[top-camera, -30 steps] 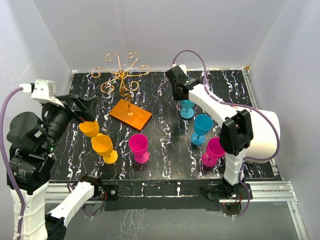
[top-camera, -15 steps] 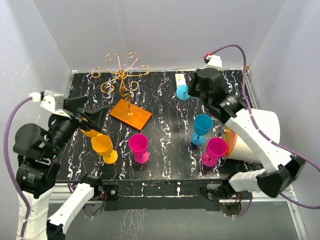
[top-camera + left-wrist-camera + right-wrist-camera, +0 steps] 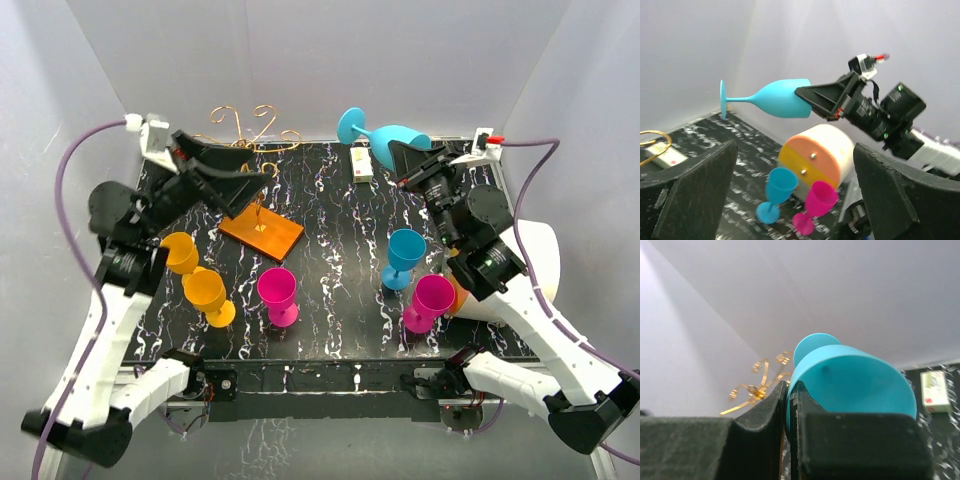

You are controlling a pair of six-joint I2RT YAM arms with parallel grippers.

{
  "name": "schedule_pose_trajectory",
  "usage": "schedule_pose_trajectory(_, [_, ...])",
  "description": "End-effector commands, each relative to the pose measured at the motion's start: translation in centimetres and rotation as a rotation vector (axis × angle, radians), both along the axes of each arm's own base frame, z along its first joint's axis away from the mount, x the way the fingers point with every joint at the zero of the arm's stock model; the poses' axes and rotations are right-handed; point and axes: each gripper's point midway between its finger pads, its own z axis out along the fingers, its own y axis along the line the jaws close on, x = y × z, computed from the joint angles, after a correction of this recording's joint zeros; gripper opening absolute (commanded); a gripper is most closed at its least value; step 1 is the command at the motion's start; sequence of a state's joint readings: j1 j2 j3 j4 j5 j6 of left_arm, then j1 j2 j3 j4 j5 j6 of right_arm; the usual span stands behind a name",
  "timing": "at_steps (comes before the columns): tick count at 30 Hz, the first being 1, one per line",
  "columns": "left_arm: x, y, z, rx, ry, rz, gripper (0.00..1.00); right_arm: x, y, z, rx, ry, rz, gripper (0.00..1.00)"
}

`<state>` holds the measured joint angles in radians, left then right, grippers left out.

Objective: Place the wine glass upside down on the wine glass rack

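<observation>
marbled table [image 3: 330, 265]; right end effector [image 3: 403, 153] pinches wine glass [image 3: 385, 133]

Robot lab test cell — plain white walls [image 3: 330, 60], black marbled table [image 3: 330, 250], aluminium mounting rail [image 3: 540, 375].
</observation>
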<state>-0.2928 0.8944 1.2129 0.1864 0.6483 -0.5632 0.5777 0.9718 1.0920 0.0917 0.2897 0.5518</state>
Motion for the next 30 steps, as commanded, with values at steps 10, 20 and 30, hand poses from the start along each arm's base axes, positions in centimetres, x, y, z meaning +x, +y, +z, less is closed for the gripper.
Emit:
schedule_pose_trajectory(10, [3.4, -9.7, 1.3, -0.302, 0.281, -0.285, 0.99, -5.2, 0.2, 8.2, 0.287, -0.281, 0.195, 0.00])
schedule_pose_trajectory(20, [5.5, -9.8, 2.3, -0.492, 0.441, -0.229, 0.90, -7.1, 0.1, 8.2, 0.355, -0.277, 0.270, 0.00])
schedule_pose_trajectory(30, [6.7, -9.7, 4.1, -0.579, 0.466, -0.092, 0.75, -7.9, 1.0, 8.3, 0.404, -0.273, 0.354, 0.00])
